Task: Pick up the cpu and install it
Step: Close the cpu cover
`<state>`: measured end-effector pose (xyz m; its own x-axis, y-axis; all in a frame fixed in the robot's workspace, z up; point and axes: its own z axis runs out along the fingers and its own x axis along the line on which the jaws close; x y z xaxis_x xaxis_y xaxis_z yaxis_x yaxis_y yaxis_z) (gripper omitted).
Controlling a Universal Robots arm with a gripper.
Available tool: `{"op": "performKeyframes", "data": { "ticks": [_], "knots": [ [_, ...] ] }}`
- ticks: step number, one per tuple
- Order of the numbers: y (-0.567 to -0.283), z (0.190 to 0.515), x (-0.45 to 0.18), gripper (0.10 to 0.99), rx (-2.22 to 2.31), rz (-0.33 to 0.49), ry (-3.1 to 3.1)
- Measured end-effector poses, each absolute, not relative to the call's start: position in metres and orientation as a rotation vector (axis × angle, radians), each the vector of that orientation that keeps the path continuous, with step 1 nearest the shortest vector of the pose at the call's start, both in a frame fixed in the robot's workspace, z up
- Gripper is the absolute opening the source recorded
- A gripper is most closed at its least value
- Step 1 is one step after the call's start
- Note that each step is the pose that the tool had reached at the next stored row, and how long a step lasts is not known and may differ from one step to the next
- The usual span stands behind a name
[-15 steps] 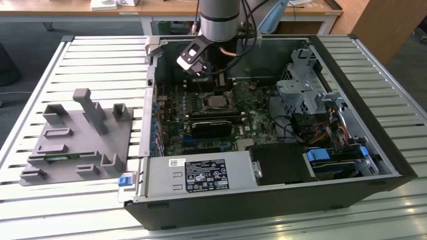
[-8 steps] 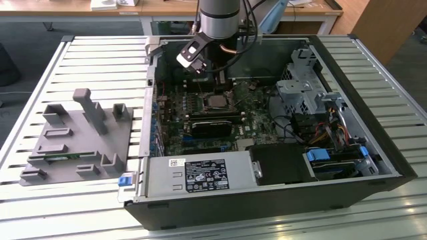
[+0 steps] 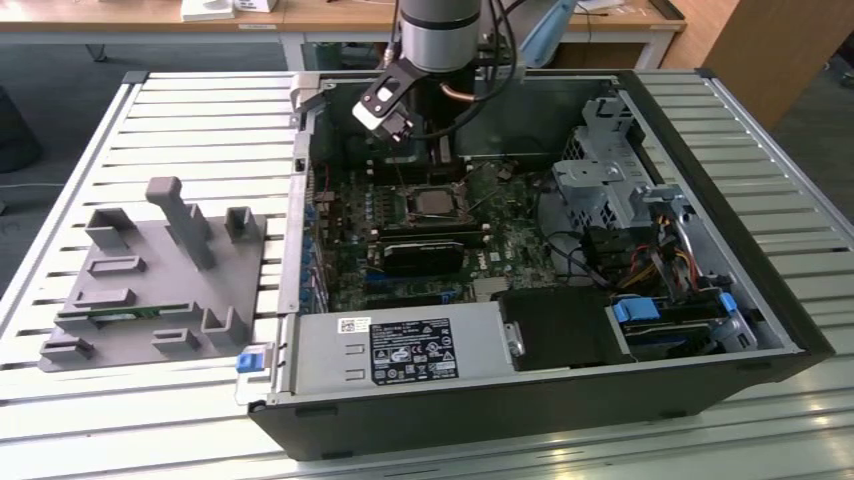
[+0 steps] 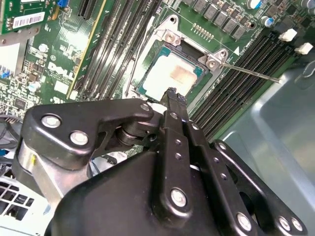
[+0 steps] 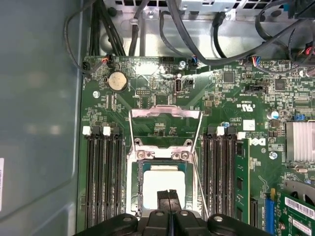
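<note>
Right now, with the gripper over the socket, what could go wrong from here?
1. The gripper is shut, with its tips right over the seated cpu. Whether they touch it cannot be told. A push downward or sideways might shift or scratch the chip.
2. The load bracket stands open and the thin lever juts out beside it. The gripper could snag either one if it swings sideways.
</note>
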<state>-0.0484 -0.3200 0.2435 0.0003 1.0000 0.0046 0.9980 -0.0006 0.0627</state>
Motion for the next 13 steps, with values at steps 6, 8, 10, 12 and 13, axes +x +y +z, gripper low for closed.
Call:
{"op": "performKeyframes", "data": {
  "ticks": [6, 8, 10, 12, 13],
  "knots": [
    [-0.320, 0.253, -0.049, 0.106, 2.192, 0.074, 2.191],
    [-0.320, 0.257, -0.049, 0.106, 2.192, 0.074, 2.191],
    [-0.320, 0.261, -0.049, 0.106, 2.192, 0.074, 2.191],
    [-0.320, 0.265, -0.050, 0.106, 2.192, 0.074, 2.191],
    [-0.320, 0.267, -0.050, 0.106, 2.192, 0.074, 2.191]
  ]
}}
